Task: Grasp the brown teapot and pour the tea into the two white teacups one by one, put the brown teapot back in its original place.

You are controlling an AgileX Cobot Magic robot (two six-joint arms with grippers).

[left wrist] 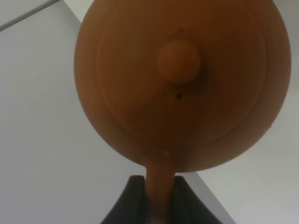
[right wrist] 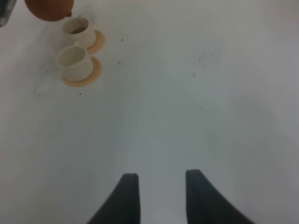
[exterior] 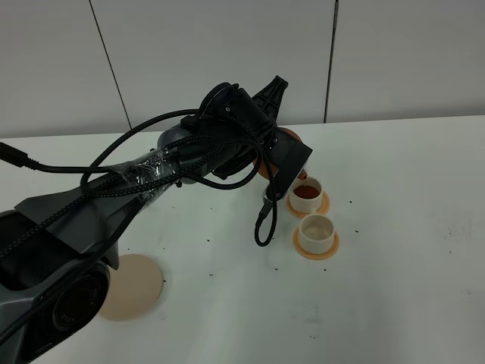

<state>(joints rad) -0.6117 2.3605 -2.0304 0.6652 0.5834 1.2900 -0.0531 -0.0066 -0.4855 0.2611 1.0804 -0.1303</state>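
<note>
My left gripper [exterior: 282,155] reaches across to the cups, shut on the loop handle of the brown teapot [exterior: 291,139], which it holds in the air just behind the far cup. In the left wrist view the teapot [left wrist: 182,84] fills the frame, its handle between the fingers [left wrist: 133,200]. The far white teacup [exterior: 306,195] holds dark tea [exterior: 306,191]. The near teacup [exterior: 317,230] looks empty. Both stand on orange saucers. The pale beige coaster [exterior: 135,285] lies bare at the front left. My right gripper [right wrist: 161,196] is open and empty over bare table. Its view shows the cups [right wrist: 74,58] and teapot [right wrist: 46,9] far off.
The left arm's black cables [exterior: 261,220] hang low beside the cups. A grey wall [exterior: 227,53] runs along the table's back edge. The white table [exterior: 409,288] carries small dark specks.
</note>
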